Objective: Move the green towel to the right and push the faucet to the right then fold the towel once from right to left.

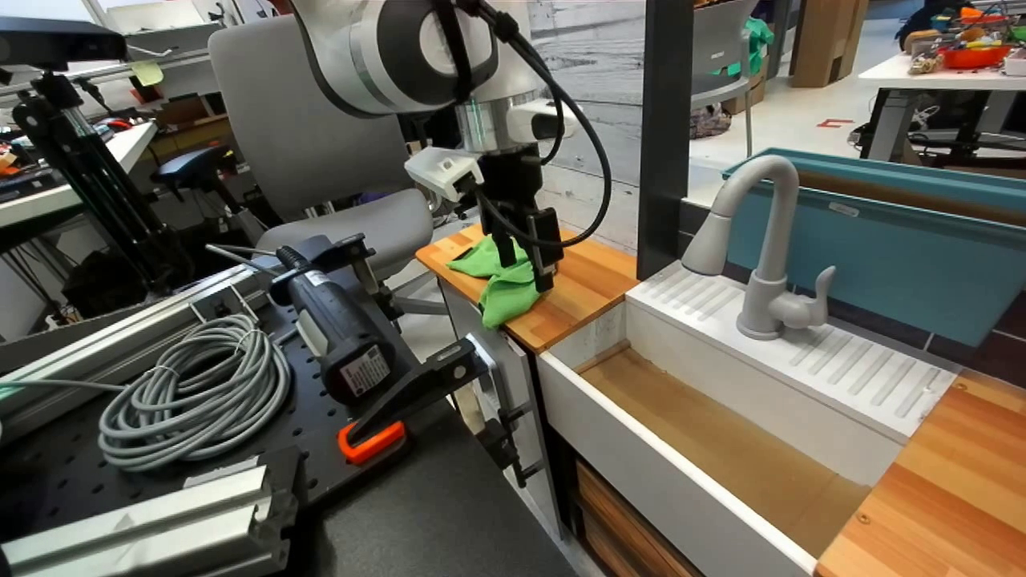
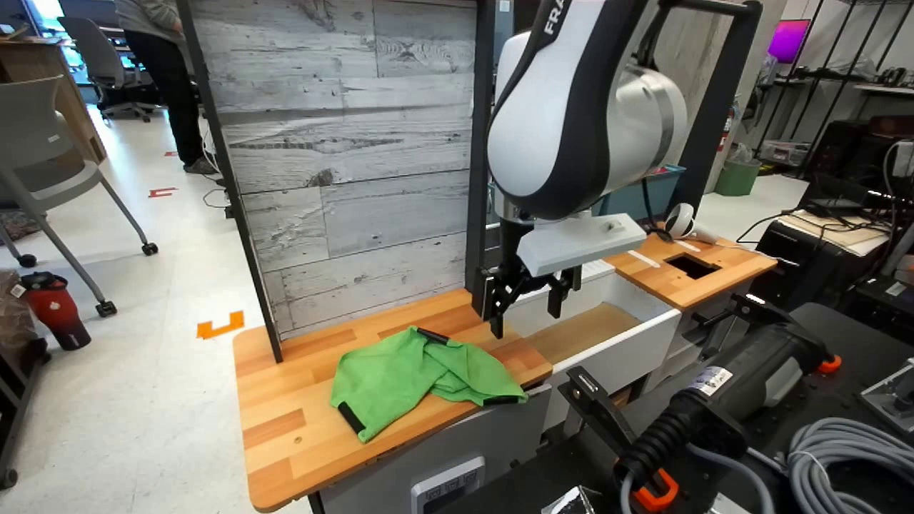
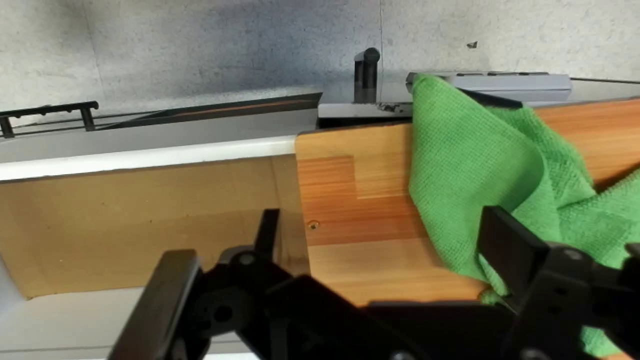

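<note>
The green towel (image 1: 509, 298) lies crumpled on the wooden counter (image 2: 275, 457) left of the sink, with one corner over the front edge. It shows whole in an exterior view (image 2: 400, 385) and partly in the wrist view (image 3: 470, 160). The grey faucet (image 1: 773, 232) stands behind the sink, its spout over the basin side and its handle at the right; the arm hides it in an exterior view. My gripper (image 2: 526, 323) is open and empty, above the counter end near the sink. In the wrist view (image 3: 381, 215), one finger is in front of the towel, the other over the sink.
The white sink (image 1: 641, 473) has a tan floor. A grey plank wall (image 2: 357, 143) and a dark post (image 1: 665, 144) stand behind the counter. A teal planter (image 1: 882, 256) is behind the faucet. A clamped black power tool (image 1: 345, 344) and coiled cable (image 1: 196, 393) are on a black bench.
</note>
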Robot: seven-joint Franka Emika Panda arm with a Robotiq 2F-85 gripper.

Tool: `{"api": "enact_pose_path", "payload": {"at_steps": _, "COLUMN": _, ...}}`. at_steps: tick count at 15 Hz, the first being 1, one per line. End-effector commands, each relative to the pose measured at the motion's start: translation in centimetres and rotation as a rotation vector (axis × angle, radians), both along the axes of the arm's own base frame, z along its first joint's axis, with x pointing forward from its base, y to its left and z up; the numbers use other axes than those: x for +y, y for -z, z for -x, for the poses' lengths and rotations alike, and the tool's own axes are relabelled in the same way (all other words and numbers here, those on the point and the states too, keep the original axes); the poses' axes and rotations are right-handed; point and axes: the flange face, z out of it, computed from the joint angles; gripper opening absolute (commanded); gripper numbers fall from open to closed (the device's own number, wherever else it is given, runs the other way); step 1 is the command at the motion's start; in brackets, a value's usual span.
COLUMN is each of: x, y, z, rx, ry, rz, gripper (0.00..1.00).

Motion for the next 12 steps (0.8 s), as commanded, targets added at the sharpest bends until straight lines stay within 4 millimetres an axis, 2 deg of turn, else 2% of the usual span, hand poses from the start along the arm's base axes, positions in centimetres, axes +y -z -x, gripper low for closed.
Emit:
{"api": "enact_pose_path", "payload": {"at_steps": 1, "x": 0.5, "y": 3.3, "z": -1.2, "rx": 0.004, "ry": 0.023, "rz": -0.015, "gripper": 1.0}}
{"api": "enact_pose_path", "payload": {"at_steps": 4, "x": 1.0, "y": 5.7, "z": -1.8, "rx": 0.008, "ry": 0.057, "rz": -0.035, "gripper": 1.0}}
{"api": "enact_pose_path", "payload": {"at_steps": 8, "x": 2.6, "y": 7.8, "z": -2.5, "rx": 0.003, "ry": 0.077, "rz": -0.065, "gripper": 1.0}}
{"api": "enact_pose_path", "payload": {"at_steps": 9, "x": 2.9, "y": 8.2, "z": -2.6, "rx": 0.003, "ry": 0.077, "rz": -0.072, "gripper": 0.75}}
{"api": "enact_pose_path", "payload": {"at_steps": 10, "x": 3.1, "y": 8.4, "z": -2.8, "rx": 0.002, "ry": 0.079, "rz": -0.077, "gripper": 0.74}}
{"api": "enact_pose_path", "payload": {"at_steps": 12, "x": 3.0, "y": 8.1, "z": -3.2, "rx": -0.003, "ry": 0.098, "rz": -0.089, "gripper": 0.58}}
